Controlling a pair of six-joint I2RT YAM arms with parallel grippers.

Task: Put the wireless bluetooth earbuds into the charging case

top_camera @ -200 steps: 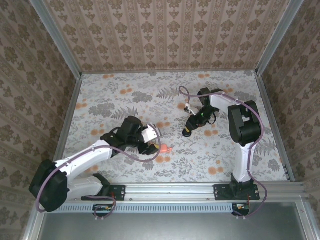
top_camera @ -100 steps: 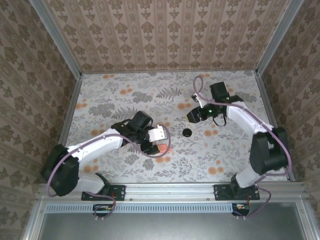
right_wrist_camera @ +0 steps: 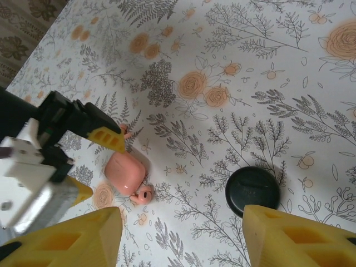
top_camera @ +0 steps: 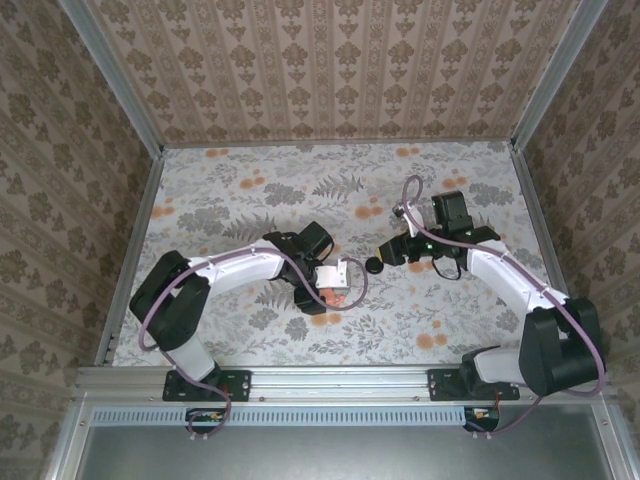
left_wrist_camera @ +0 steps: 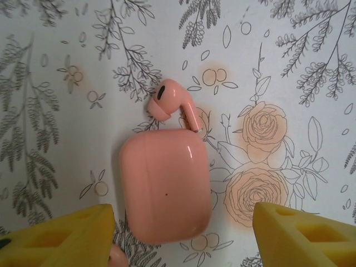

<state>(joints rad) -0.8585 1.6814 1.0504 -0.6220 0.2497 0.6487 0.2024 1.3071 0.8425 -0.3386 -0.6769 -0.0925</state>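
The charging case [left_wrist_camera: 166, 183] is salmon pink, lid shut, lying flat on the floral cloth. One pink earbud [left_wrist_camera: 169, 100] lies against its far edge. A second earbud [left_wrist_camera: 118, 257] peeks out by my left gripper's finger. My left gripper [left_wrist_camera: 183, 239] is open above the case, its yellow fingers [left_wrist_camera: 61, 236] on either side of the case's near end without touching it. In the right wrist view the case [right_wrist_camera: 123, 171] and an earbud [right_wrist_camera: 142, 194] lie ahead. My right gripper [right_wrist_camera: 181, 239] is open and holds nothing. From above, the left gripper [top_camera: 333, 290] covers the case [top_camera: 336, 298].
A round black disc [right_wrist_camera: 253, 191] lies on the cloth just ahead of my right gripper's right finger, and in the top view this disc [top_camera: 375, 264] sits between the two grippers. Patterned walls and metal rails [top_camera: 140, 210] bound the table.
My left arm has come down and its gripper now hangs over the case. My right gripper opened, drew back from the black disc, and is now raised well above the cloth.
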